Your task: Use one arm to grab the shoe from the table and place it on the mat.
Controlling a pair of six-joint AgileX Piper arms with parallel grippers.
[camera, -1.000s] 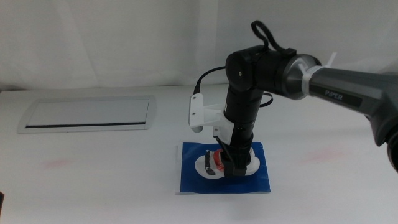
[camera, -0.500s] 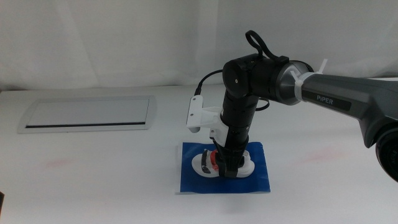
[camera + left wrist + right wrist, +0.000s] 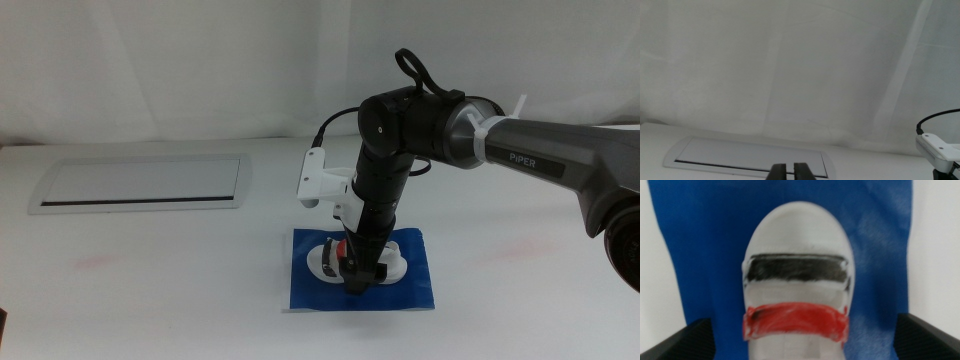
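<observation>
The shoe (image 3: 328, 262), a small white sandal with a red strap between dark ones, lies flat on the dark blue mat (image 3: 310, 285). My right gripper (image 3: 360, 277) reaches down from the right arm and stands over the shoe's middle. In the right wrist view the shoe (image 3: 797, 295) rests on the mat (image 3: 700, 230). The right gripper (image 3: 800, 342) is open, its fingers (image 3: 690, 340) wide apart on both sides and clear of the shoe. My left gripper (image 3: 789, 171) waits shut, out of the middle view.
A recessed grey panel (image 3: 140, 183) lies in the white table at the back left, also in the left wrist view (image 3: 750, 155). The right arm's white bracket (image 3: 322, 180) juts out left above the mat. A white curtain backs the table.
The right arm has shifted a little left and lower over the mat, and the shoe has come down with it onto the mat. The left arm has not moved.
</observation>
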